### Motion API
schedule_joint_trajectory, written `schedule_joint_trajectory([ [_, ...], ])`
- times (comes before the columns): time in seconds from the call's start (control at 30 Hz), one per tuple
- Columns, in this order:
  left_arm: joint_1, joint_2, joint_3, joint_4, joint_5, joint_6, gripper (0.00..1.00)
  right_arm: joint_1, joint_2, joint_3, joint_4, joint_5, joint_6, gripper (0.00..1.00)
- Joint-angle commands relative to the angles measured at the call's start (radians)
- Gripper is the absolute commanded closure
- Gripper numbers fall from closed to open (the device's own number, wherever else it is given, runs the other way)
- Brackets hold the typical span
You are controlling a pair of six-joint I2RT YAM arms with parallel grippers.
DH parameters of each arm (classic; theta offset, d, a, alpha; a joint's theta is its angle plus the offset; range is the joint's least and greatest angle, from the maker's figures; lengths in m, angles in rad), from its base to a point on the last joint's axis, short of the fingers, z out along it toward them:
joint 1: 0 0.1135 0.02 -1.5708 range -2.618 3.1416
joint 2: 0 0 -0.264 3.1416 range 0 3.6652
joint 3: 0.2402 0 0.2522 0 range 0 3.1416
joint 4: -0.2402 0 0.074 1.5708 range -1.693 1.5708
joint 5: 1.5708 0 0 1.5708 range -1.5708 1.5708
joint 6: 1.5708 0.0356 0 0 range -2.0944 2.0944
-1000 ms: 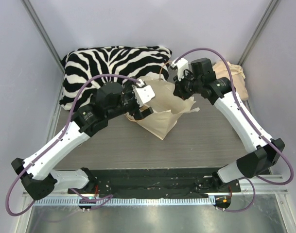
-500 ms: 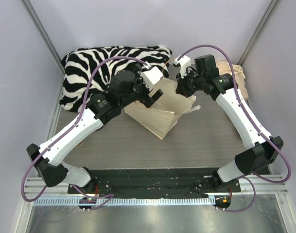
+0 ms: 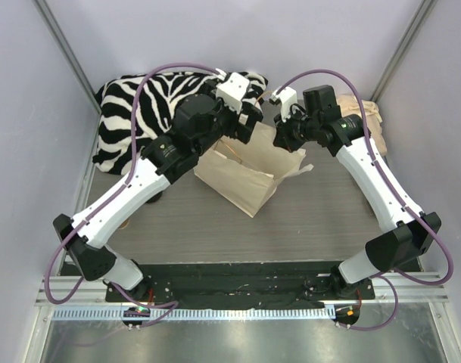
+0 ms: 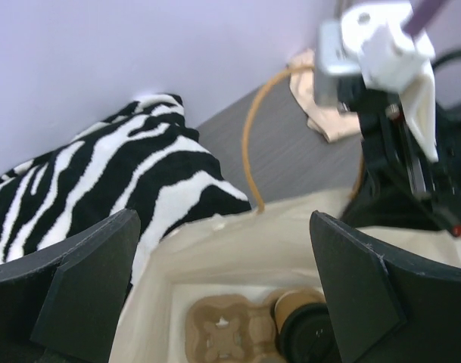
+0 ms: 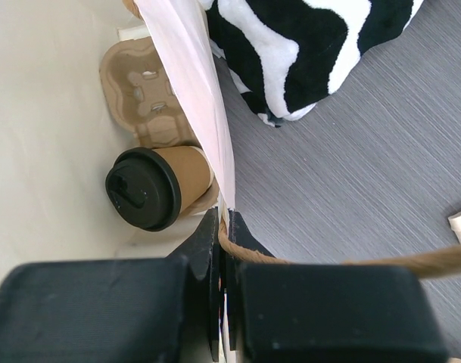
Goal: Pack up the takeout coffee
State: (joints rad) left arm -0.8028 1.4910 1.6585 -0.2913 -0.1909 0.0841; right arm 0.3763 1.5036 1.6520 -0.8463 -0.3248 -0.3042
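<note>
The takeout coffee, a brown paper cup with a black lid, stands in a moulded cup carrier at the bottom of an open paper bag. My left gripper hangs open above the bag's mouth, nothing between its fingers, with the cup and carrier below it. In the top view the left gripper sits over the bag's far edge. My right gripper is shut on the bag's rim where the rope handle joins, at the bag's right side.
A zebra-striped cushion lies at the back left, touching the bag. A beige cloth is bunched at the back right. Pale lavender walls close in the table on three sides.
My left arm has risen and swung back and to the right, from the bag's near-left side to above its far edge, staying open. The right gripper kept its grip on the rim.
</note>
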Motion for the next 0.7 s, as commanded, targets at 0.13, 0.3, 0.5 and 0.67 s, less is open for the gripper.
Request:
schedule_joint_trajectory([
  [0.13, 0.076, 0.063, 0.19, 0.024, -0.071, -0.187, 0.0, -0.008, -0.006, 0.002, -0.007, 0.065, 0.005, 0.99],
  [0.3, 0.125, 0.066, 0.253, -0.012, -0.058, -0.179, 0.0, -0.046, -0.002, 0.031, -0.036, 0.073, 0.016, 0.99],
  [0.5, 0.175, 0.029, 0.205, -0.066, -0.058, -0.181, 0.0, -0.118, -0.005, 0.057, -0.1, 0.084, 0.016, 0.99],
  [0.67, 0.235, 0.017, 0.166, -0.123, -0.036, -0.195, 0.0, -0.194, -0.002, 0.072, -0.148, 0.089, -0.009, 0.99],
])
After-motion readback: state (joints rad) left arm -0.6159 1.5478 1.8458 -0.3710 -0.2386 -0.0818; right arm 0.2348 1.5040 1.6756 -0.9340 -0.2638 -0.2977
